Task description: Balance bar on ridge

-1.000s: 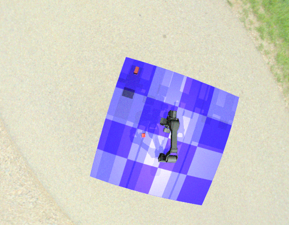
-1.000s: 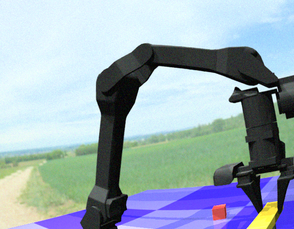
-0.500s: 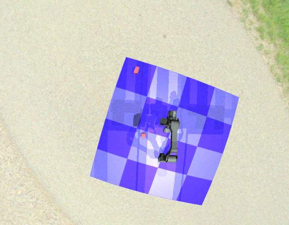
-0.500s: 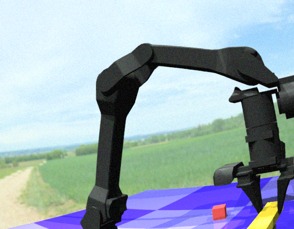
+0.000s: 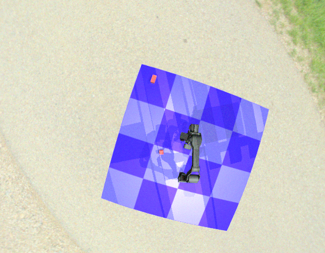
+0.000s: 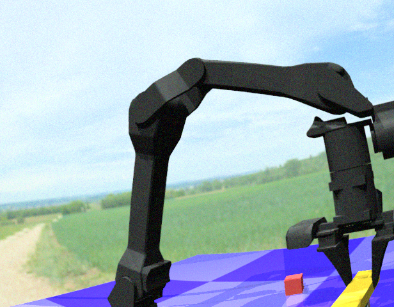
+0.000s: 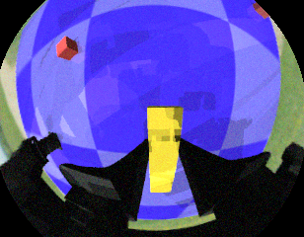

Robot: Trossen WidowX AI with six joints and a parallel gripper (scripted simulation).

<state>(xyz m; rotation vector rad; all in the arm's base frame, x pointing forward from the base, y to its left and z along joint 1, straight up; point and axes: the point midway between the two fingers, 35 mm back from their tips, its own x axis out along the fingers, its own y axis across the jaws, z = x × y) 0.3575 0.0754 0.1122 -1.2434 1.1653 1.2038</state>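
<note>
My gripper (image 6: pixel 361 284) (image 7: pixel 163 141) is shut on the yellow bar (image 6: pixel 352 295) (image 7: pixel 161 173), with one finger on each long side. In the exterior view the bar runs down toward the lower edge, which cuts it off. In the wrist view it lies lengthwise between the fingers. The ridge cannot be made out in any view; a small dark grey piece shows just under the bar at the lower edge of the exterior view. I cannot tell whether the bar touches a ridge or the table. The arm hides the bar in the top view.
A small red block (image 5: pixel 161 152) (image 6: pixel 293 284) (image 7: pixel 67 48) stands on the blue checkered table top (image 5: pixel 124 149) (image 6: pixel 197 267), to one side of the gripper. Another red block (image 5: pixel 153 78) (image 7: pixel 261 10) lies near the far left corner in the top view.
</note>
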